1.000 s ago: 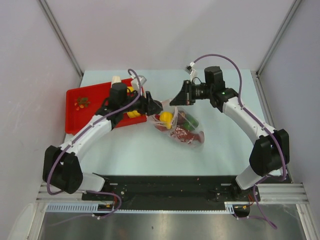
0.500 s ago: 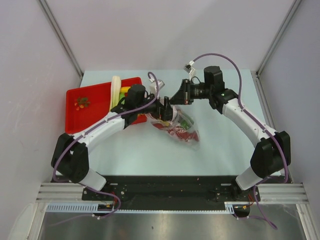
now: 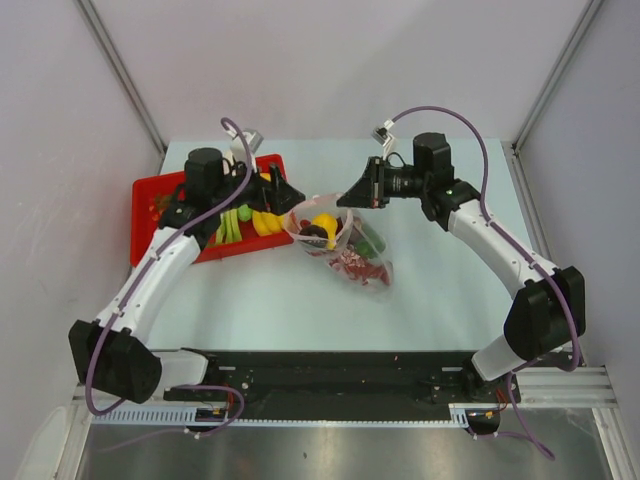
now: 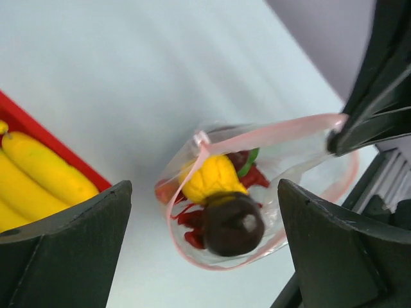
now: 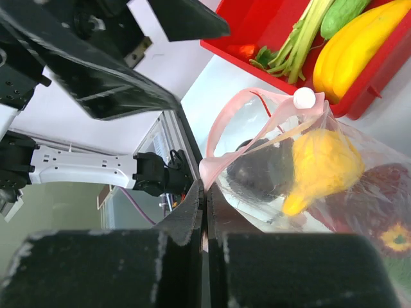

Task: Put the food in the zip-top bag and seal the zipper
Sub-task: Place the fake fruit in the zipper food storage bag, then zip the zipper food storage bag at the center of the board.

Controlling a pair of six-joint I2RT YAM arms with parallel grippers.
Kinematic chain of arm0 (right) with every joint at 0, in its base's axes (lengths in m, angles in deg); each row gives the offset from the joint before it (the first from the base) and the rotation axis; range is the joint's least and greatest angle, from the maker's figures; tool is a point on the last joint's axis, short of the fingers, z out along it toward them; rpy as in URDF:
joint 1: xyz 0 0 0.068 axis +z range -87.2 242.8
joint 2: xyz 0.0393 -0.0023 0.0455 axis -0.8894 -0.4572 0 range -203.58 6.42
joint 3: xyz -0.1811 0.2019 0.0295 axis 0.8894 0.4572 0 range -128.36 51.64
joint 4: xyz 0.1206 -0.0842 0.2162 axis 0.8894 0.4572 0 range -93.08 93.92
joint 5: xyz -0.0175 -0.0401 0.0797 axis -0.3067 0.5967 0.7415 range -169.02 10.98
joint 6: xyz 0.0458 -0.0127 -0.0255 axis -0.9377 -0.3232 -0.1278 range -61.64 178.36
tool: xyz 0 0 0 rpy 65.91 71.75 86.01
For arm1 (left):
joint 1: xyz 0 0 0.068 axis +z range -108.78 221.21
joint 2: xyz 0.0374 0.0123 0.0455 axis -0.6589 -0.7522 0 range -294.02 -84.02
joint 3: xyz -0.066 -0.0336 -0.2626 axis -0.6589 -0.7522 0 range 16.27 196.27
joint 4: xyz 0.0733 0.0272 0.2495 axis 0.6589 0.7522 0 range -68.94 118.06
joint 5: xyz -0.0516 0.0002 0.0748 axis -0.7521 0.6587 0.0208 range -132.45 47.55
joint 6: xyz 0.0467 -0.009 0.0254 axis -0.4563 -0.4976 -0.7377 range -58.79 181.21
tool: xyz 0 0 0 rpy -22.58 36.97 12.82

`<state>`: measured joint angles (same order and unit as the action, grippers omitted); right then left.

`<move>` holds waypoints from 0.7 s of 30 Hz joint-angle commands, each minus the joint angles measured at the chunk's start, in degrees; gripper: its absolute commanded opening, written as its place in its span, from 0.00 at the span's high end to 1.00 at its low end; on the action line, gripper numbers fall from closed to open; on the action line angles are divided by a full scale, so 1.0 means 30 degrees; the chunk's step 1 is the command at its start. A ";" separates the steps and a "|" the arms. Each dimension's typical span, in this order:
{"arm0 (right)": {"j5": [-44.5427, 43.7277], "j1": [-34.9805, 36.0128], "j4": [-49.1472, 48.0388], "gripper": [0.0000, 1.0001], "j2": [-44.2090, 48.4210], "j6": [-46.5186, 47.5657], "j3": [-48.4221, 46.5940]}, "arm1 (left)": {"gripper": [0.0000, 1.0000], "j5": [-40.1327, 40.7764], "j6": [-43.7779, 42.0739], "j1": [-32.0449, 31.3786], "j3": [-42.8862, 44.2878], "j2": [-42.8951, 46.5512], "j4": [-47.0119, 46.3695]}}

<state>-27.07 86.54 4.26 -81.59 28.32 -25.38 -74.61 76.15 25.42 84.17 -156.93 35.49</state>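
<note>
Two slim robot arms — left arm (image 3: 160, 268) and right arm (image 3: 497, 240) — with glossy white links, bulky black joints and wrists, and a thin purple cable (image 3: 440, 110) looping along each

The zip-top bag (image 3: 352, 258) lies right of the tray (image 3: 140, 225); bananas (image 3: 265, 222) in tray, pear (image 3: 325, 222) in bag

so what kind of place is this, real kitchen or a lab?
Most likely a lab test cell: a pale table boxed in by plain white panels, two arms bolted to an aluminium rail, and toy food in a red tray and clear bag.
</note>
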 commanded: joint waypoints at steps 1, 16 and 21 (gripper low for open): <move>0.0440 -0.0122 -0.1594 1.00 0.1005 -0.0298 -0.0169 | 0.03 0.1407 -0.1992 -0.0097 0.0248 -0.1477 0.3445; -0.0877 0.2013 -0.1243 0.97 0.1944 0.1545 0.1617 | 1.00 -0.0733 0.0561 -0.2468 0.2927 -0.4575 0.2595; -0.2137 0.3186 -0.2296 0.82 0.1826 0.1753 0.1764 | 1.00 -0.3280 -0.0437 -0.3319 0.5110 -0.6167 0.4182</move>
<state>-30.42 93.84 3.14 -77.96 31.43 -19.80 -76.97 77.20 17.12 94.88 -174.28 46.92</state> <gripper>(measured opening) 0.101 0.008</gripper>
